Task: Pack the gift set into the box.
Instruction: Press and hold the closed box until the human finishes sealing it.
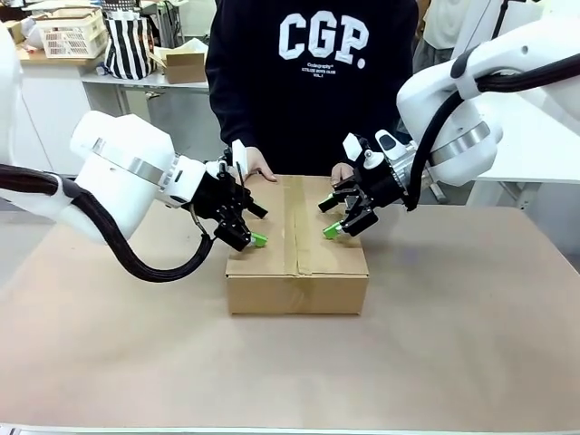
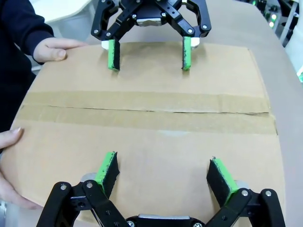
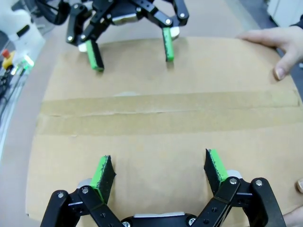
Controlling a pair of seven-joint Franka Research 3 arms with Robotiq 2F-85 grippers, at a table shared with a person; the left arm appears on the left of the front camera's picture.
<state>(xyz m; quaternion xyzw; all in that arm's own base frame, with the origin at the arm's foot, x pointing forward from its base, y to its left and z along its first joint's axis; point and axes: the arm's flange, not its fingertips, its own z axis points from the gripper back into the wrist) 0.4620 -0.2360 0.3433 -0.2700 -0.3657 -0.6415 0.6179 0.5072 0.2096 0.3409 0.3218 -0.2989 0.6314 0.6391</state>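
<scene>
I hold the left gripper and right gripper spread wide over the closed cardboard box mid-table, probably pressing its flaps flat while the person's hands steady its far edge

The front camera sits between the arms on the robot's side. It faces across the table at the person, far enough back to take in the whole box. The left wrist camera hangs close over the box top, looking along the left end effector toward the right end effector opposite. The right wrist camera mirrors it from the other side. All three views share the taped seam. Both wrist views catch a hand at the box edge.
</scene>
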